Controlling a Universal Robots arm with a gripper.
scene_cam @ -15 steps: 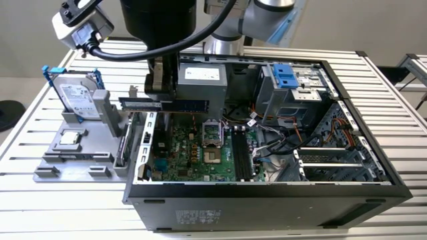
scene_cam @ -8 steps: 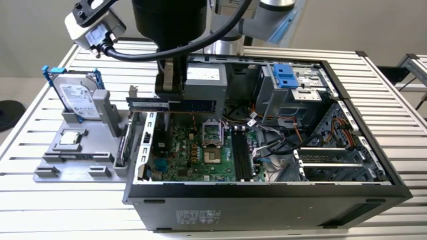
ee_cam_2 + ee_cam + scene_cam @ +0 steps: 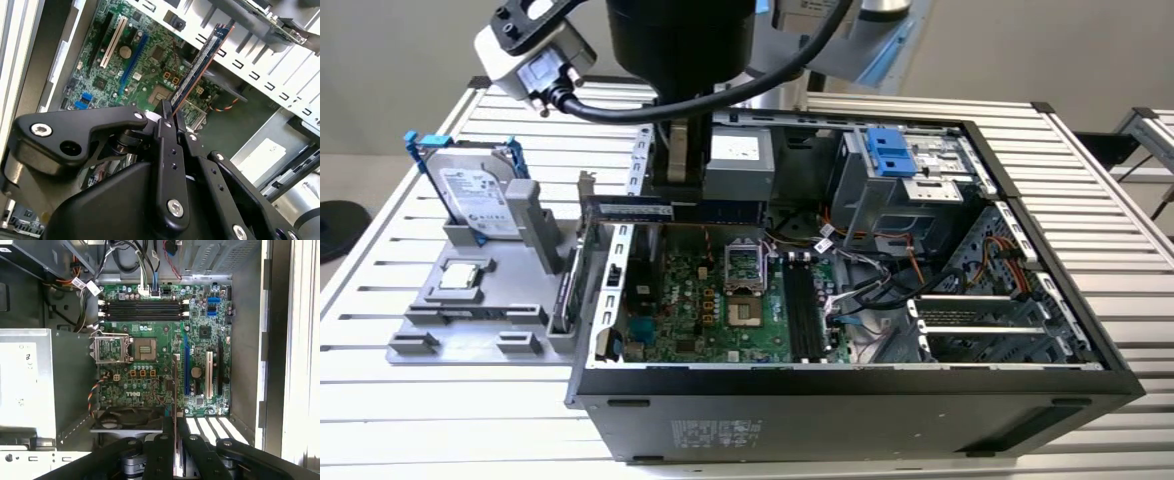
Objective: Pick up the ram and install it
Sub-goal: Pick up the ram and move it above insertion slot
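1. On the white slatted metal table [image 3: 400, 400], at the exterior view's left, one grey plastic fixture [image 3: 454, 325] carries one silver hard drive in a blue frame [image 3: 467, 190], standing upright. It also holds one square silver processor chip [image 3: 463, 280], lying flat.
2. Just right of the fixture, the one black gripper [image 3: 683, 190] has its fingers drawn narrow onto the ram [image 3: 634, 210]. This single long, flat, dark blue-green memory stick is held level and on edge above the rear wall of the case.
3. In the second wrist view the gripper [image 3: 170, 117] pinches the ram near its middle, and one end juts out in the air.
4. Below sits one open black computer case [image 3: 854, 385] with one green motherboard [image 3: 707, 300]. The board has four expansion slots: one blue [image 3: 186, 365], one white [image 3: 209, 372], two black [image 3: 220, 370]. The black memory slots [image 3: 142, 310] lie well apart from the ram.
5. Rightmost, one blue plastic latch [image 3: 891, 150].
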